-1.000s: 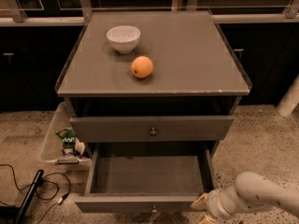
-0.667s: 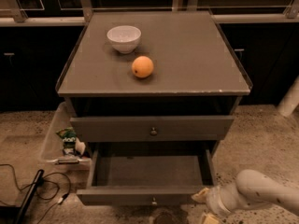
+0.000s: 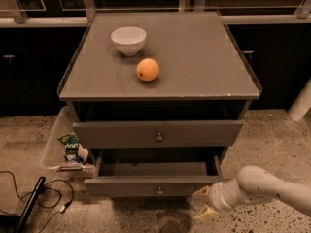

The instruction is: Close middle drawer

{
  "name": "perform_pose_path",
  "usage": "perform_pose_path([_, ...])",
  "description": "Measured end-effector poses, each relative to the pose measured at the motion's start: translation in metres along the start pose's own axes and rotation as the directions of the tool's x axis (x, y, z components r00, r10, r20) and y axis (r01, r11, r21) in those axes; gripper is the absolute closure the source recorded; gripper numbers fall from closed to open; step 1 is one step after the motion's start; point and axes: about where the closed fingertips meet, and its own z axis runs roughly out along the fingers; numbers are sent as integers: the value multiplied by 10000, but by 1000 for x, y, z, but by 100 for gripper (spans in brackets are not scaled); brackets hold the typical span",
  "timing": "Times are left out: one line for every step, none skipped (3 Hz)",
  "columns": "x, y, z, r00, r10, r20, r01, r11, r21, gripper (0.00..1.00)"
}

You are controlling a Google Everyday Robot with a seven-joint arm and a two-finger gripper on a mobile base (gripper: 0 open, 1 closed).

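The middle drawer [image 3: 141, 185] is the lower grey drawer of the cabinet, with a small brass knob [image 3: 159, 191]. It stands pulled out a short way, and a strip of its bare inside [image 3: 155, 169] shows. My gripper [image 3: 204, 202] is at the drawer front's right end, low at the right of the camera view, on a cream arm [image 3: 262, 188] that comes in from the right. Its two fingers are spread apart, and the upper fingertip [image 3: 200, 192] is against the drawer front. It holds nothing.
The upper drawer [image 3: 158, 132] also stands slightly out. A white bowl [image 3: 129, 39] and an orange [image 3: 147, 69] sit on the cabinet top [image 3: 204, 57]. A clear plastic bin [image 3: 56, 144] with packets stands at the left. Cables [image 3: 43, 198] lie on the floor.
The middle drawer has slid inward and shows much less of its inside. My gripper has moved forward with the drawer front.
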Motion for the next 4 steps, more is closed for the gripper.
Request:
perform_pose_path([-7, -60, 12, 9966, -797, -203, 803, 9963, 320, 65])
perform_pose_path([-12, -74, 11, 9952, -938, -274, 951, 9942, 497, 88])
perform_pose_path([-12, -74, 11, 9952, -938, -274, 951, 9942, 496, 86])
perform_pose_path([-12, -74, 11, 9952, -938, -274, 951, 9942, 496, 62])
